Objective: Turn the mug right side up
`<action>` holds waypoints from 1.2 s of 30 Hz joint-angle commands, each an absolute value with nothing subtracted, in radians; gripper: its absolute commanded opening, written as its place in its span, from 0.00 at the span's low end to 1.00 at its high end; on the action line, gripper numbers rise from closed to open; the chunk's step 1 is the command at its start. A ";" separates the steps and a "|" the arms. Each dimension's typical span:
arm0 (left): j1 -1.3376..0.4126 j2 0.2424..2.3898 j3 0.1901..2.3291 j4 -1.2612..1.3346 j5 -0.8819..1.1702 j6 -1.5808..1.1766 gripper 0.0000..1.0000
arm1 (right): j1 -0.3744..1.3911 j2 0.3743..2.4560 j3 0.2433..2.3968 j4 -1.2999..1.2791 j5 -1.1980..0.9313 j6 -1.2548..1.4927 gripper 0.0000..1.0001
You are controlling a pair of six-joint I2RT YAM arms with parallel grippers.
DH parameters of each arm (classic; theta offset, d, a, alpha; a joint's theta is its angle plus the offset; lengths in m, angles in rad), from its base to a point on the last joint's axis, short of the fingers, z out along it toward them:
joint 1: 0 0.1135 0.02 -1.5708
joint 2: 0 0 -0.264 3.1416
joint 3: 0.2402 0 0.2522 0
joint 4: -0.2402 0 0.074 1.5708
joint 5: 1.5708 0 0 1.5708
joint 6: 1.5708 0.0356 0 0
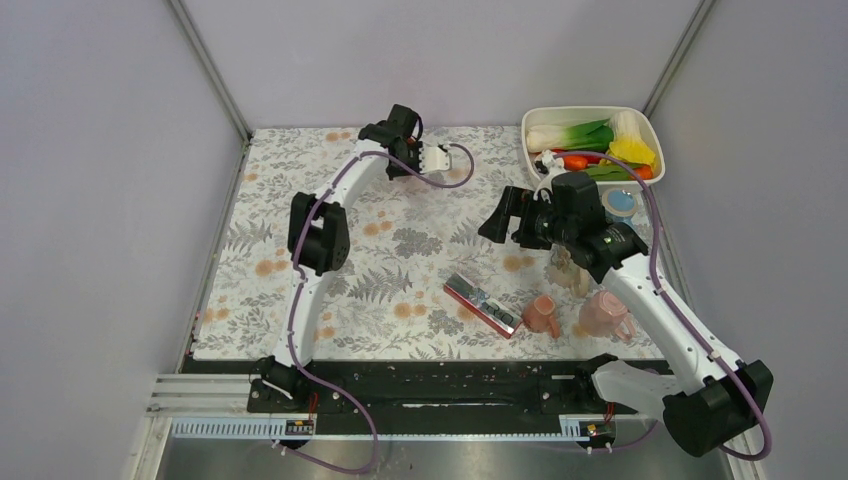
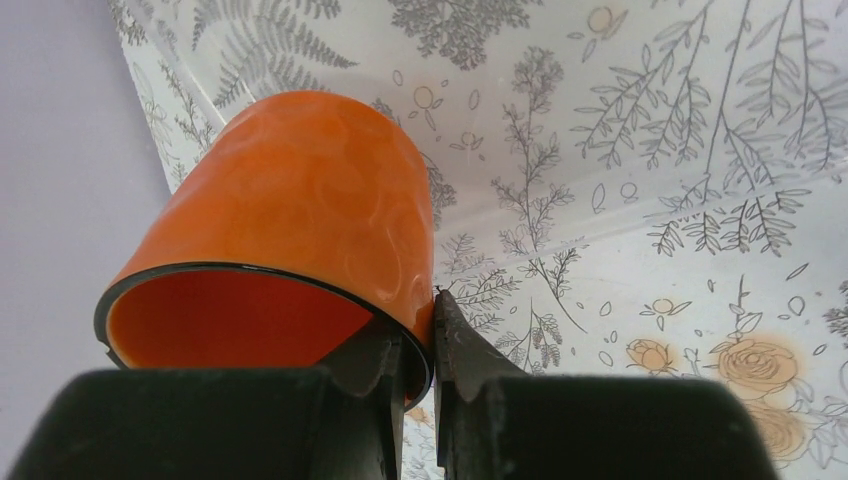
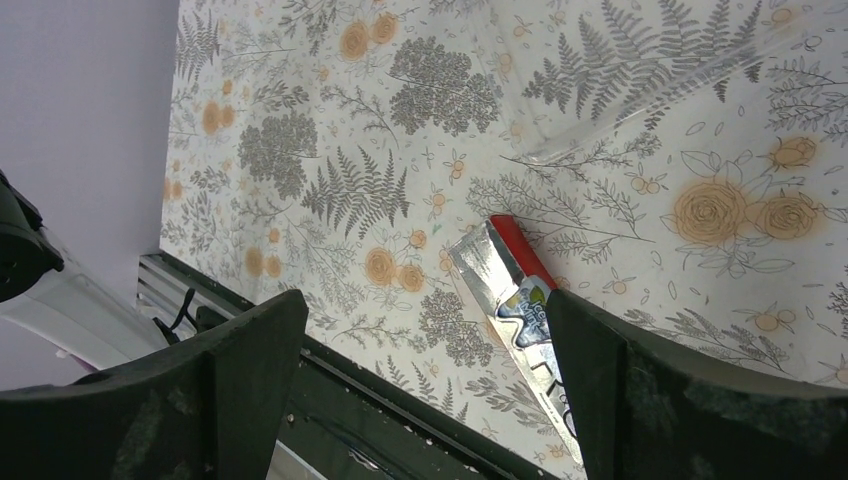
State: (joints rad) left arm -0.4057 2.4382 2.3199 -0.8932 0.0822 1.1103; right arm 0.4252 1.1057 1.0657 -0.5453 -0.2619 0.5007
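Two arms, two grippers, one orange mug (image 2: 290, 200). Mug clamped by its rim in the left gripper (image 2: 428, 322), one finger inside the wall and one outside, mouth turned toward the wrist and base pointing away from it, out at the back of the desk, just left of the middle (image 1: 400, 270). Hidden beneath that gripper in the overhead view. Right gripper (image 3: 420, 315) spread wide and holding nothing, poised over the middle of the desk.

Desk covered in a printed cloth of grey ferns and orange roses. Plain pale walls (image 1: 100, 150) on three sides, metal rails at the corners.

Directly below the right gripper, one red-and-silver packet (image 3: 512, 282) lying flat. On the near side of that gripper, beside its forearm, two pink cups (image 1: 541, 314) (image 1: 604, 314) close together near the desk's front edge. Beyond the wrist, one white tub (image 1: 590, 110) of toy vegetables in the far right corner, and one roll of tape (image 1: 621, 203) just beside it. A clear plastic tray lying between the left gripper's mug and the cloth around it.
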 commanded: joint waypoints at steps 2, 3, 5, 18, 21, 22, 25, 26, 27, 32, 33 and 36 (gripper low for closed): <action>-0.400 2.442 2.348 -0.839 0.083 1.312 0.00 | 0.424 1.081 1.067 -0.574 -0.220 0.483 0.99; -0.398 2.455 2.358 -0.841 0.071 1.326 0.00 | 0.425 1.080 1.065 -0.574 -0.213 0.486 0.99; -0.394 2.474 2.371 -0.842 0.045 1.353 0.00 | 0.425 1.088 1.069 -0.580 -0.209 0.486 0.99; -0.374 2.452 2.348 -0.735 0.041 1.358 0.45 | 0.423 1.116 1.135 -0.686 -0.121 0.455 0.99; -0.374 2.414 2.349 -0.707 0.081 1.291 0.63 | 0.420 1.128 1.170 -0.745 -0.069 0.434 0.99; -0.376 2.391 2.345 -0.706 0.099 1.269 0.67 | 0.419 1.129 1.183 -0.765 -0.030 0.431 0.99; -0.377 2.307 2.291 -0.706 0.142 1.200 0.75 | 0.416 1.138 1.218 -0.857 0.133 0.406 0.99; -0.378 2.269 2.254 -0.706 0.159 1.182 0.77 | 0.415 1.141 1.230 -0.892 0.167 0.392 0.99; -0.380 2.225 2.206 -0.708 0.176 1.167 0.79 | 0.416 1.142 1.235 -0.928 0.190 0.376 0.99; -0.411 2.032 2.037 -0.752 0.217 0.998 0.82 | 0.415 1.150 1.194 -1.100 0.122 0.407 1.00; -0.416 2.011 2.042 -0.788 0.232 0.936 0.82 | 0.414 1.146 1.171 -1.124 0.099 0.430 1.00; -0.422 1.964 2.060 -0.898 0.309 0.745 0.82 | 0.415 1.085 1.064 -1.133 0.074 0.483 0.99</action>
